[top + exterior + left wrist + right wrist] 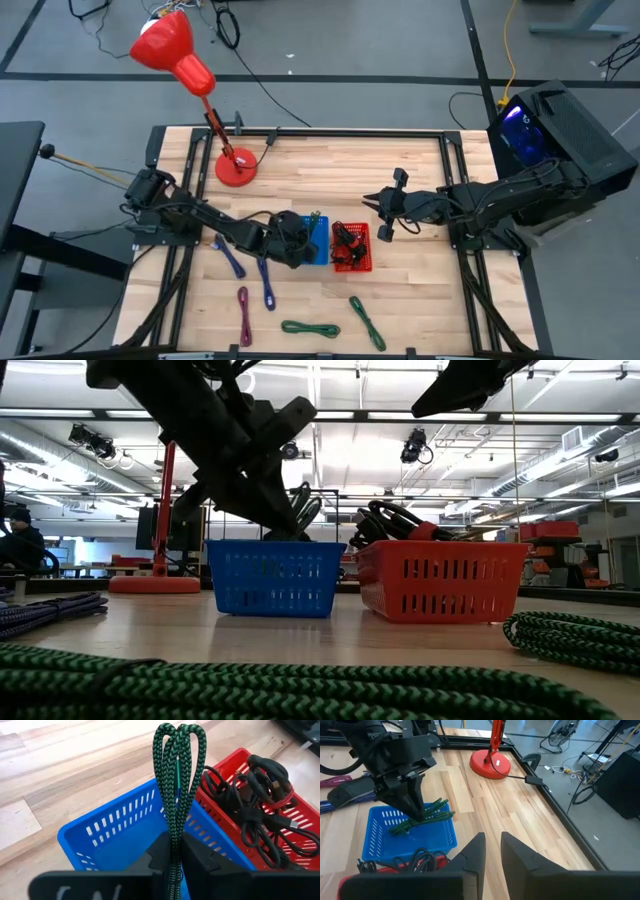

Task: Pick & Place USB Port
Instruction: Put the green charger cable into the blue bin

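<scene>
My left gripper [300, 240] hangs over the blue basket [320, 248], shut on a green braided cable bundle [177, 780], which also shows in the right wrist view [420, 820]. The red basket [352, 250] stands right beside the blue one and holds black and red cables [260, 795]. My right gripper [385, 212] hovers open to the right of the red basket and touches nothing. My left gripper pinches the folded green cable bundle between its two fingers, several strands together, about mid-length [173, 847]. The fingers [412, 802] come from above, pointing down, and lie across the bundle. The looped end [179, 735] sticks out beyond the fingertips over the blue basket's opening.
A red desk lamp [236, 165] stands near the table's far-left part. Loose cables lie on the near side: blue ones [268, 290], a magenta one [244, 315] and green ones [310, 327]. A black box [560, 130] sits past the right edge.
</scene>
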`<state>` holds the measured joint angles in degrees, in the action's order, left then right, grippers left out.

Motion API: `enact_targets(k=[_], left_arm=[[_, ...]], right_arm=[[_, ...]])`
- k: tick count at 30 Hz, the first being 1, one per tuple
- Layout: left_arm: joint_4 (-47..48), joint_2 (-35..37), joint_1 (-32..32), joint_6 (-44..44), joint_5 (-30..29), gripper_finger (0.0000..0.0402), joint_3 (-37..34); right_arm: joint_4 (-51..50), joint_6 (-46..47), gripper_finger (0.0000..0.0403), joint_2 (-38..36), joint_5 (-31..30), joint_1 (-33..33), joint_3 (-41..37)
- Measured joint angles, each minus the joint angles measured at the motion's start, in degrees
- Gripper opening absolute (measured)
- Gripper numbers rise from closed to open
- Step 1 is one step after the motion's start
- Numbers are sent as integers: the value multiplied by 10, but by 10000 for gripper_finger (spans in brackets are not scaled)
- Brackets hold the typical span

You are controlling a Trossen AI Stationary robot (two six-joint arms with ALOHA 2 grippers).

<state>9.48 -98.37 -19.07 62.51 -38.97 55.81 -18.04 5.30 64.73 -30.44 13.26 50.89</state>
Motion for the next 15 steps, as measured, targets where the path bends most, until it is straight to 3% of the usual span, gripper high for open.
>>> enact_targets(k=[15], left_arm=[[2,1,1,15,-2,50,0]], right_arm=[[-1,-2,59,0,0,0,0]])
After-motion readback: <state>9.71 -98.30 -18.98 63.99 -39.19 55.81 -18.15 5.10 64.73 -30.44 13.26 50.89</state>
